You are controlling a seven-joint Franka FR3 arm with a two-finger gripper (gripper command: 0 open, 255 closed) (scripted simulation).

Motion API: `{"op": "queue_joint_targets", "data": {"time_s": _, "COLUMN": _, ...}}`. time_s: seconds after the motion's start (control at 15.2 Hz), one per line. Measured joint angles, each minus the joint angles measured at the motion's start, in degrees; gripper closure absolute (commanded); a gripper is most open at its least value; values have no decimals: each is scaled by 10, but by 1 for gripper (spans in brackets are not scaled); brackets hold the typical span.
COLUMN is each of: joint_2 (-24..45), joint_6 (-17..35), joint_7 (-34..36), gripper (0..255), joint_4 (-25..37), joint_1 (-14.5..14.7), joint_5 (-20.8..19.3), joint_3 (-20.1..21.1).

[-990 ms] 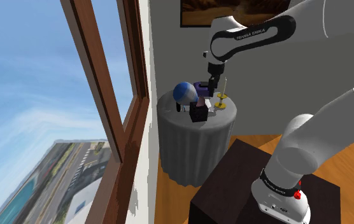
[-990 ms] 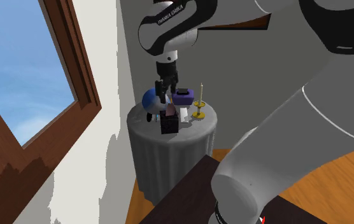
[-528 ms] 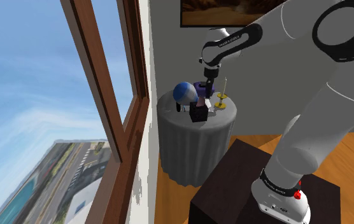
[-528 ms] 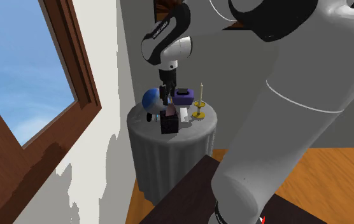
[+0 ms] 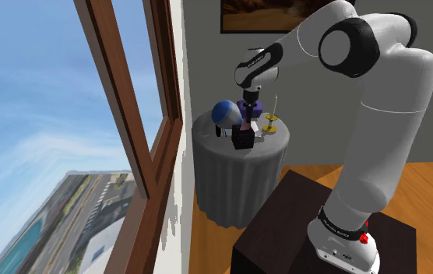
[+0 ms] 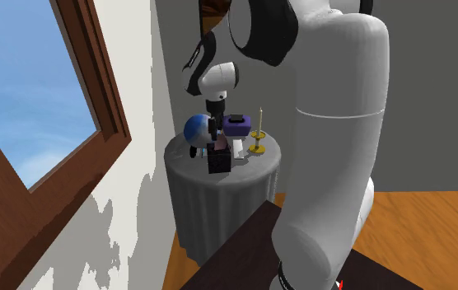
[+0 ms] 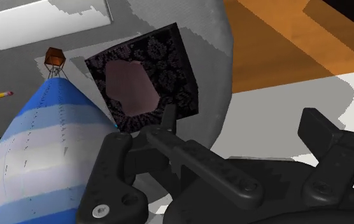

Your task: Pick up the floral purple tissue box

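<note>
Approach step: the claw (image 7: 214,137) hung open over the worktop (image 5: 234,183), the dark purple floral tissue box (image 7: 147,76) untouched at six o'clock beneath it in the shoulder view; next it probably needed lowering astride the box.

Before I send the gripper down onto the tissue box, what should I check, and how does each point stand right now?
1. Fingers open: ok. The gripper has its fingers apart and holds nothing.
2. Gripper above the tissue box: ok. It hangs over the box in the second exterior view, not touching it.
3. Box centred between the fingers: not ok. In the wrist view it lies ahead of one finger, off the middle.
4. Room beside the blue and white striped balloon: cannot tell. It sits very close to the box.
5. Candlestick out of the way: ok. It stands apart from the box.
</note>
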Motion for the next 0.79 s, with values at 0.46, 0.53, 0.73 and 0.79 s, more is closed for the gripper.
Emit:
{"op": "queue_joint_targets", "data": {"time_s": 0.46, "joint_2": 175, "joint_6": -6, "joint_7": -117, "gripper": 0, "joint_4": 163, "joint_1": -55, "joint_5": 75, "joint_3": 29}}
{"op": "queue_joint_targets", "data": {"time_s": 0.53, "joint_2": 195, "joint_6": -7, "joint_7": -129, "gripper": 0, "joint_4": 182, "joint_1": -62, "joint_5": 80, "joint_3": 33}}
{"op": "queue_joint_targets", "data": {"time_s": 0.73, "joint_2": 225, "joint_6": -2, "joint_7": -141, "gripper": 0, "joint_4": 204, "joint_1": -72, "joint_5": 89, "joint_3": 40}}
{"op": "queue_joint_targets", "data": {"time_s": 0.79, "joint_2": 232, "joint_6": 1, "joint_7": -143, "gripper": 0, "joint_4": 207, "joint_1": -74, "joint_5": 91, "joint_3": 42}}
